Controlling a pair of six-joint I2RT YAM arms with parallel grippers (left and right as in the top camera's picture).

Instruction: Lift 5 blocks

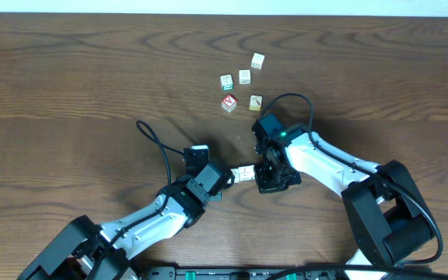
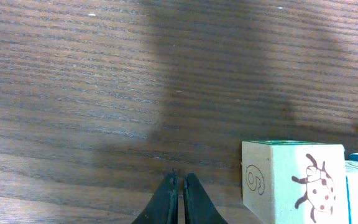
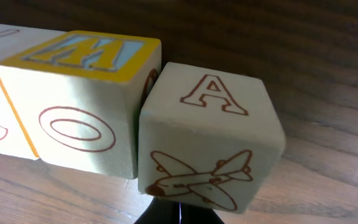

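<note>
Left gripper (image 2: 180, 182) clenched empty, right gripper (image 3: 179, 215) clenched, tips hidden behind airplane block (image 3: 210, 143), ladybird block (image 2: 291, 180) cropped

We see the overhead view lit softly and evenly, with no glare on the dark table (image 1: 68, 78). A pale strip along 12 o'clock is its brightest part, and faint, soft-edged shadows lie beside the arms. In the left wrist view a broad, diffuse shadow runs from 12 to 6 o'clock and spreads toward 3. The grain stays sharp, and the ladybird block (image 2: 291, 180) at 4 o'clock is bright. In the right wrist view the letter A block (image 3: 210, 137) looks slightly soft, and the wood from 12 to 2 o'clock is dim.
</note>
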